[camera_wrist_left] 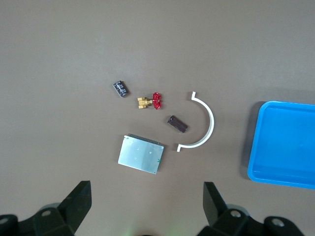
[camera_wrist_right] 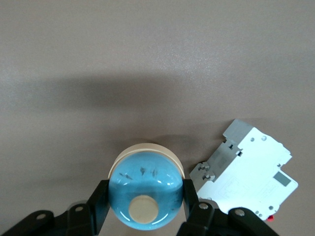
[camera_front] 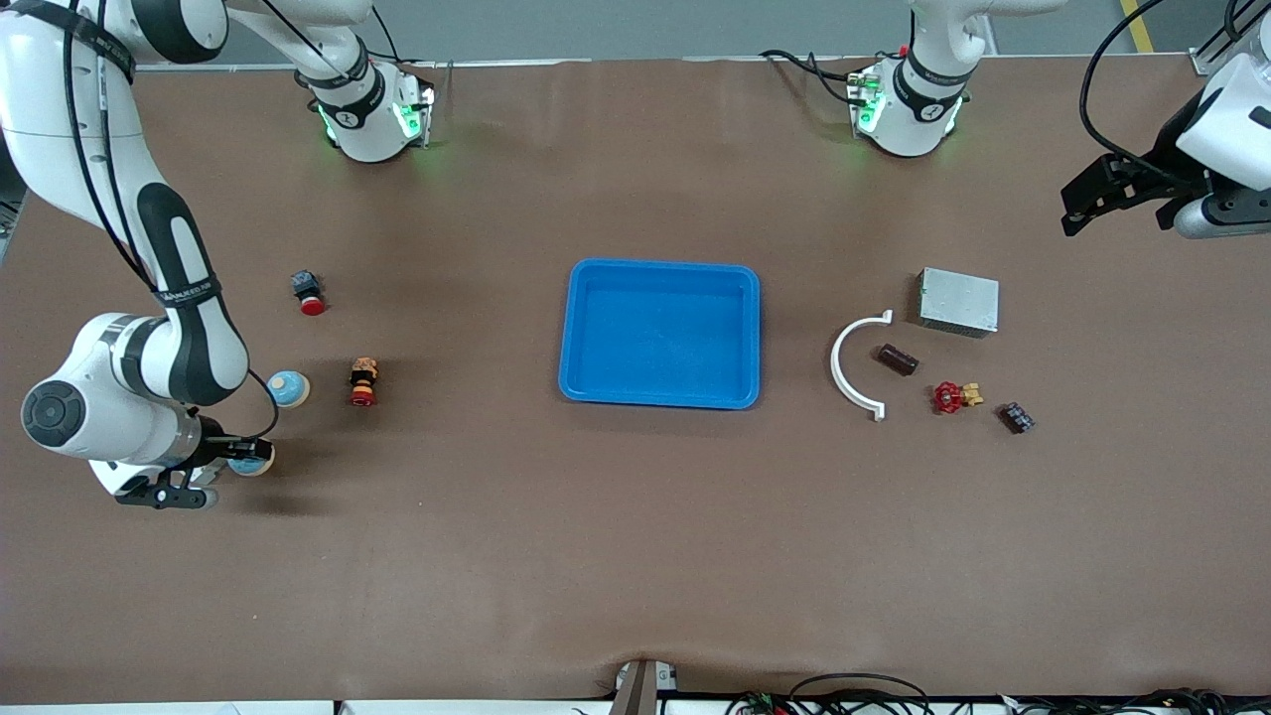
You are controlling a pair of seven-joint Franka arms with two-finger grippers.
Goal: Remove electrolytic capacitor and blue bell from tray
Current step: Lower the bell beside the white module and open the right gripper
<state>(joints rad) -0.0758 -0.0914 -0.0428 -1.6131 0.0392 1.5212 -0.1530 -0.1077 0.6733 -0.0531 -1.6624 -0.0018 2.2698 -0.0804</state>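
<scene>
Clamping the blue bell (camera_wrist_right: 145, 189), the right gripper (camera_front: 213, 467) holds it over bare table near the right arm's end, clear of the empty tray (camera_front: 660, 397); the left gripper (camera_front: 1117, 194) waits, fingers apart; the capacitor (camera_front: 895, 358) lies outside already.

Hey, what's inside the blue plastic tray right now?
Nothing: the shallow bright blue plastic tray shows only its bare floor in the front view. The left wrist view catches part of it, also bare; the rest is cut off there. No arm covers it.

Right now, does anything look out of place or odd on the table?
Nothing looks spilled or damaged. The tray is empty; the electrolytic capacitor lies on the table beside the white arc. The right pincer grips the blue bell.
</scene>
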